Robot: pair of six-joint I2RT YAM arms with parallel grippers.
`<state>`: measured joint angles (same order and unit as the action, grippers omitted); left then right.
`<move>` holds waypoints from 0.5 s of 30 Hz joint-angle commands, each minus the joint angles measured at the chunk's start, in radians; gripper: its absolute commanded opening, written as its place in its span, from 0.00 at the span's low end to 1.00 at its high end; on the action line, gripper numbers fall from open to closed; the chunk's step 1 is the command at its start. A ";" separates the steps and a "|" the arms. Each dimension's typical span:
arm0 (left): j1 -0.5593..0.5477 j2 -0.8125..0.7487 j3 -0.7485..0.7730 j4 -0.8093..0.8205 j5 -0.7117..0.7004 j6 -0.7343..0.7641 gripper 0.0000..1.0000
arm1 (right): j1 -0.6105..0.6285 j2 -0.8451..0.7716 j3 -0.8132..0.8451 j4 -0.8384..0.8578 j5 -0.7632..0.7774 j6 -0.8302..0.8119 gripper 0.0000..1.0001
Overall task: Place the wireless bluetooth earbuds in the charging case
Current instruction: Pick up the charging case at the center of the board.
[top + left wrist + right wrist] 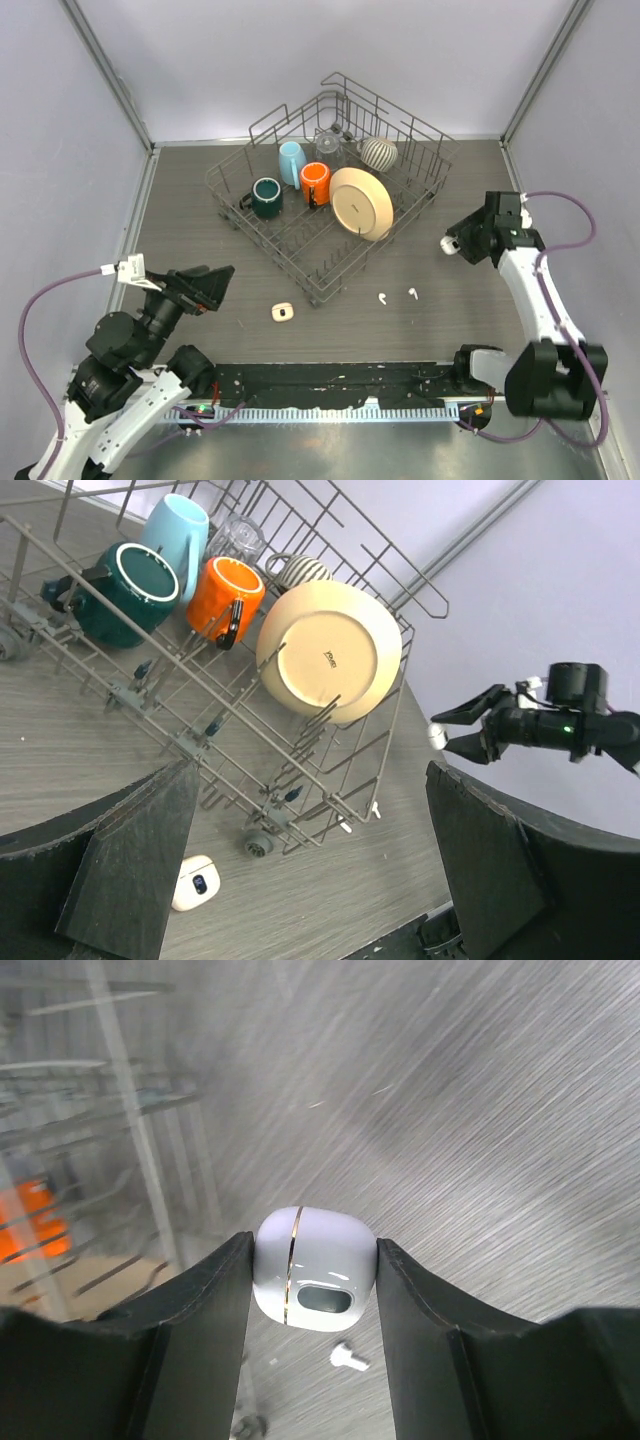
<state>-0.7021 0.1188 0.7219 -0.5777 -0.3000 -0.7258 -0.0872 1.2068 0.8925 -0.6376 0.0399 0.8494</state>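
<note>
My right gripper is shut on a closed glossy white charging case with a gold seam and holds it above the table; the case also shows in the left wrist view. Two tiny white earbuds lie on the table near the dish rack's front corner, left of and nearer than that gripper. Both show in the left wrist view, and one in the right wrist view below the case. My left gripper is open and empty, well left of them.
A small cream case lies on the table in front of the rack, also in the left wrist view. The wire dish rack holds mugs, a glass and a cream plate. Pale walls enclose the table.
</note>
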 commanded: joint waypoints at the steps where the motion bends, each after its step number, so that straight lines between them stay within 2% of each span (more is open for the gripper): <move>1: 0.001 0.042 -0.001 0.062 0.016 0.009 1.00 | 0.003 -0.197 0.045 -0.076 -0.110 0.100 0.01; 4: 0.001 0.122 0.025 0.081 0.077 0.040 1.00 | 0.003 -0.266 0.069 -0.079 -0.185 0.138 0.01; 9: 0.001 0.344 0.083 0.182 0.264 0.101 1.00 | 0.039 -0.312 0.138 -0.039 -0.302 0.215 0.01; 15: 0.001 0.459 0.091 0.390 0.384 0.129 1.00 | 0.246 -0.342 0.135 0.079 -0.258 0.405 0.01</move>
<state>-0.7017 0.5461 0.7750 -0.4057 -0.0414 -0.6437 0.0528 0.8932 1.0058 -0.6762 -0.2012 1.0904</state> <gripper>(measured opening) 0.996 0.542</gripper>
